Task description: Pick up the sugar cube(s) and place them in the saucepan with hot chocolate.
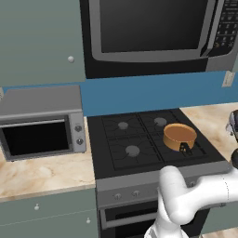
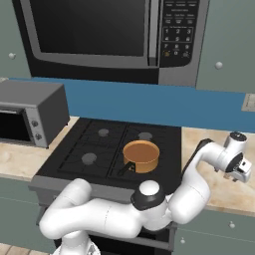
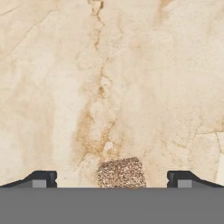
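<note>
A brown, grainy sugar cube (image 3: 121, 173) lies on the marble counter (image 3: 109, 87) in the hand view, between my two dark fingertips (image 3: 41, 179). My gripper (image 3: 111, 179) is open, one finger on each side of the cube and well apart from it. From the right base view, the gripper (image 2: 241, 172) points down over the counter to the right of the stove. The saucepan with hot chocolate (image 1: 180, 135) (image 2: 141, 154), a small copper pan with a brown surface and a dark handle, sits on the stove's front right burner.
A black gas stove (image 1: 135, 139) (image 2: 99, 147) fills the middle. A grey toaster oven (image 1: 39, 125) (image 2: 30, 112) stands on the counter to its left. A microwave (image 1: 153, 32) (image 2: 109, 35) hangs above the stove. My own arm loops low in front of the stove.
</note>
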